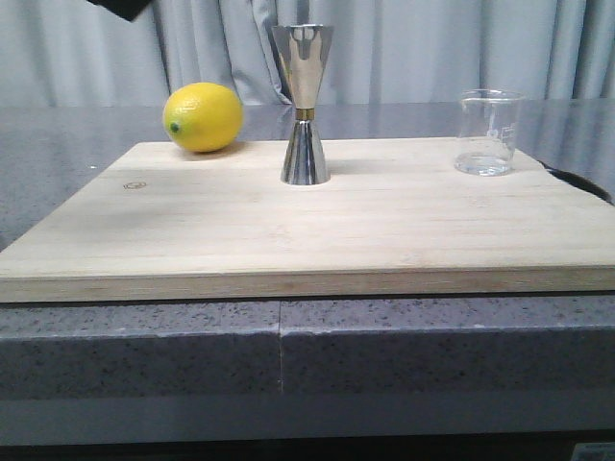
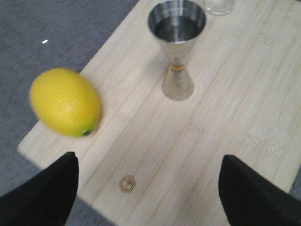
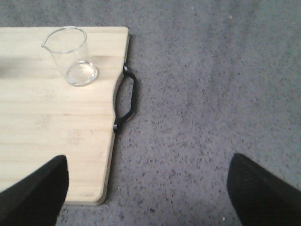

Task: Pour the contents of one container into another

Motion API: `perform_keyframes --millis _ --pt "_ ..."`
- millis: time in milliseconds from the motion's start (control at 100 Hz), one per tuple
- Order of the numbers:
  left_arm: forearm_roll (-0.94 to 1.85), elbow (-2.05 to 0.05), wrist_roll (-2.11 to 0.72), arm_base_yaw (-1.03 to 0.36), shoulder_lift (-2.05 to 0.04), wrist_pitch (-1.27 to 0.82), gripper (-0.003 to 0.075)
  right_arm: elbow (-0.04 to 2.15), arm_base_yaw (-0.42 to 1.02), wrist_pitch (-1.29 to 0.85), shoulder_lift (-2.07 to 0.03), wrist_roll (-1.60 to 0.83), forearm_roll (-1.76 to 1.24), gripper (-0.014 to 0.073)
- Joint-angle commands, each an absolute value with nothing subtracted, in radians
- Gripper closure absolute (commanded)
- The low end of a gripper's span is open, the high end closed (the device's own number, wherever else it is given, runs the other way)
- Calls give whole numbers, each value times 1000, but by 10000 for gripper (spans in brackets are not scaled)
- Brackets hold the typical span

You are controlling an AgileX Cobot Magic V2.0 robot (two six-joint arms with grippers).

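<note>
A clear glass beaker (image 1: 490,133) stands upright near the far right corner of a pale wooden board (image 1: 317,230) on my grey speckled counter (image 1: 58,144). The mirror-steel jigger (image 1: 304,104) stands upright near the middle of the board's far edge, well apart from the beaker, a thin gold band at its waist. A yellow lemon (image 1: 203,117) lies at the board's far left edge, beside the jigger but not touching it. My left tool (image 2: 148,186) hangs above the board's left part with its fingers (image 2: 47,193) spread wide and nothing between them. My right tool (image 3: 148,188) hovers over the board's right edge and the bare counter beside it, likewise spread and empty, the beaker and the board's black handle (image 3: 128,96) ahead of it.
</note>
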State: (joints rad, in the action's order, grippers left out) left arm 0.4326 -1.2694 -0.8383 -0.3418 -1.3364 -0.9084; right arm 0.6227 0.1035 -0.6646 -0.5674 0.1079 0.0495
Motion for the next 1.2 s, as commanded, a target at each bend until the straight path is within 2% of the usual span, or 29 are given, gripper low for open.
perform_keyframes --millis 0,180,430,590,750,990,1030,1090,1190 --pt "279 -1298 -622 -346 -1241 -899 157 700 98 -723 -567 110 46 -26" --pt "0 -1298 -279 -346 -1134 -1026 157 770 98 -879 -567 110 46 -26" --pt "-202 -1255 101 -346 -994 -1172 157 829 98 -1003 -567 110 52 -26" --pt "-244 -1140 182 -346 -863 -1172 157 834 98 -1003 -567 103 59 -26" --pt "-133 -1065 184 -346 -767 -1170 157 834 98 -998 -567 103 59 -26" --pt "-129 -1060 180 -346 -750 -1160 157 834 98 -964 -567 103 59 -20" --pt "-136 -1060 180 -346 -750 -1160 161 834 98 -961 -567 103 59 -1" --pt "-146 -1060 180 -346 -750 -1157 190 834 98 -961 -567 103 59 72" --pt "-155 -1060 180 -346 -750 -1144 303 834 98 -960 -567 103 59 239"
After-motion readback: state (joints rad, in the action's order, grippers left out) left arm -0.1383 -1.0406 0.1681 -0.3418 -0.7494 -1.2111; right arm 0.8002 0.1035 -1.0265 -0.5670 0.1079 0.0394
